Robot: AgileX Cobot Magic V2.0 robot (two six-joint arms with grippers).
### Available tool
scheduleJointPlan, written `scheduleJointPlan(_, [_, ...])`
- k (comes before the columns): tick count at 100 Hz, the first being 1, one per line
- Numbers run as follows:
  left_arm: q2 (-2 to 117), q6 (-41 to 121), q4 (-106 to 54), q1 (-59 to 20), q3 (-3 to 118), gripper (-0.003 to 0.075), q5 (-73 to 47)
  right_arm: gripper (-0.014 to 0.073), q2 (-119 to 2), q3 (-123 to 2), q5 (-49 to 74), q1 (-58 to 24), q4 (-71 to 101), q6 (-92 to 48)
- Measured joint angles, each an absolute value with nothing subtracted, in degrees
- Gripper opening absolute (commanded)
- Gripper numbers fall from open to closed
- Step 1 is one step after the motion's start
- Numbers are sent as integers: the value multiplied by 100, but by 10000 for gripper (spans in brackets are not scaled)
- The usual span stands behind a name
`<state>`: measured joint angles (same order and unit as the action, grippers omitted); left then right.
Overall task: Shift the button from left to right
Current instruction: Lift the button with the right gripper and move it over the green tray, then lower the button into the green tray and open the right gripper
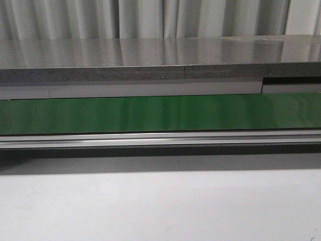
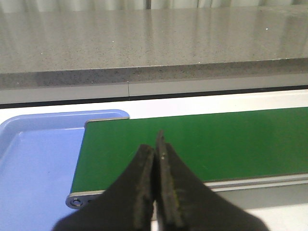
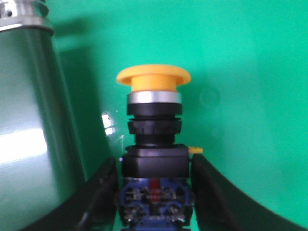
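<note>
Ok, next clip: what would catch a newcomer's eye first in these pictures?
The button in the right wrist view: its yellow-orange cap stands out against bright green, with its black body between the right gripper's fingers. Next, the green conveyor belt running across the front view. In the left wrist view, the left gripper is shut and empty over the belt's end, beside a blue tray.

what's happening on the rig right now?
The right gripper has its jaws set on either side of the black boxy body of the yellow-capped push-button switch, over a bright green surface. The left gripper is shut and empty above the dark green conveyor belt, beside a blue plastic tray.
</note>
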<state>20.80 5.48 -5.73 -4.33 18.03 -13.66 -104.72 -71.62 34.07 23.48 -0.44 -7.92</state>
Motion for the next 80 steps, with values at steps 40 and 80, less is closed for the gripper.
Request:
scheduleJointPlan(40, [2080,548,-573,-433,1803,-20,-1366,451,-10520,-7162,3464,2348,55,-792])
scheduleJointPlan(80, [2080,548,-573,-433,1803,-20,-1366,451,-10382,-7171,3369,2336,233,-771])
